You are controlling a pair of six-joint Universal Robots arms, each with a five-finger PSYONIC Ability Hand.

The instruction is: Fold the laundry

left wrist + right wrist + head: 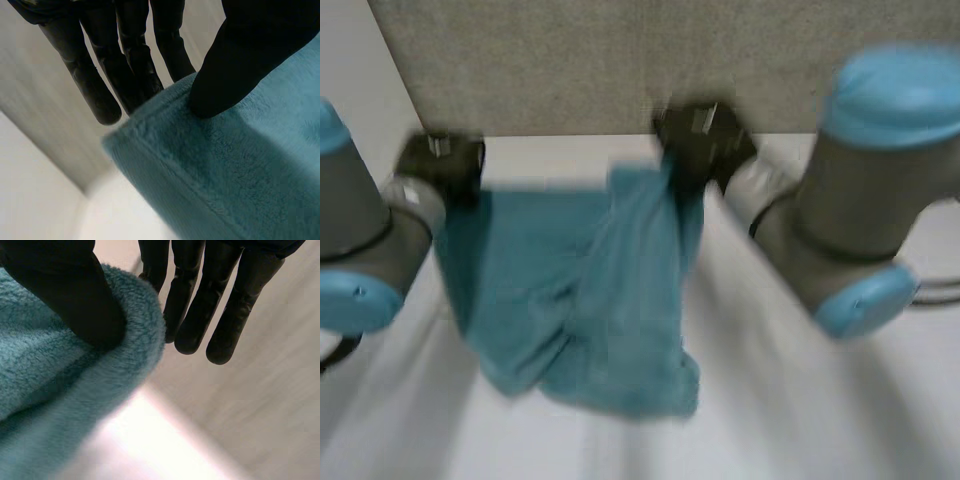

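- Head view count: one towel (585, 300), one left robot hand (442, 162), one right robot hand (705, 145), one left arm (360, 250), one right arm (850, 220), one worktop (840, 420), one panel (620, 60).
- Towel material: teal, thick, with a soft fuzzy pile. A stitched hem band runs along the edge seen in the left wrist view.
- Towel position: it spans between the two robot hands at the far side of the worktop, just in front of the panel, and hangs toward the near side. The left part is fairly flat. The part below the right robot hand is gathered into long folds. The lower edge is crumpled and uneven.
- Left robot hand: gripping the towel at its upper left corner. In the left wrist view the thumb (225, 75) presses on the face of the corner and the straight fingers (130, 70) lie behind it, pinching the cloth.
- Right robot hand: gripping the towel's upper edge at its right end. In the right wrist view the thumb (75, 295) sinks into the pile. The edge curls in a rounded lip between the thumb and the straight fingers (195, 315).
- Robot hands: black, smooth, with rounded fingertips.
- Arms: grey cylindrical joints with rounded light-blue caps, one at each side of the towel.
- Worktop: white, smooth, flat.
- Panel: grey, speckled, matte.
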